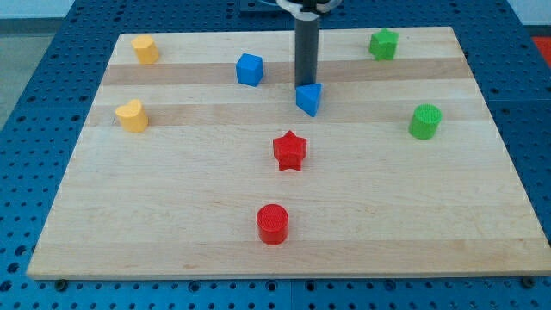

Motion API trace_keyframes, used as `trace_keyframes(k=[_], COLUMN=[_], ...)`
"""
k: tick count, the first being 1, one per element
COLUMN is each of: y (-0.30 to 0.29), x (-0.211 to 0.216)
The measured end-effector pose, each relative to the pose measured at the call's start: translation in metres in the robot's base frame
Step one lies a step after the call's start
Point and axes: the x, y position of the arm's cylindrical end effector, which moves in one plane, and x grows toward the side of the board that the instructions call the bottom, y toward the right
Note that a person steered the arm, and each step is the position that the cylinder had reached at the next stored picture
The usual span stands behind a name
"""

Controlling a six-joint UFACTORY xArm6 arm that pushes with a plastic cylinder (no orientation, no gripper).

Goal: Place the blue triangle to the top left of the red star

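Observation:
The blue triangle (pixel 309 99) lies on the wooden board (pixel 172 207), above and slightly right of the red star (pixel 290 151). My tip (pixel 305 84) stands right at the triangle's top edge, touching or almost touching it. The dark rod comes down from the view's top. The red star sits near the board's middle.
A blue cube (pixel 250 69) sits left of the rod. A yellow block (pixel 145 49) is at the top left and a yellow heart (pixel 132 115) below it. A green star (pixel 384 44) and a green cylinder (pixel 424 121) are at the right. A red cylinder (pixel 273 224) is near the bottom.

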Motion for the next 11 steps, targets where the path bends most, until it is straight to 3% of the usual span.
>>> trace_keyframes(k=[1, 3, 6, 9, 11], y=[0.042, 0.021, -0.010, -0.054, -0.070], x=[0.000, 0.006, 0.047, 0.117, 0.116])
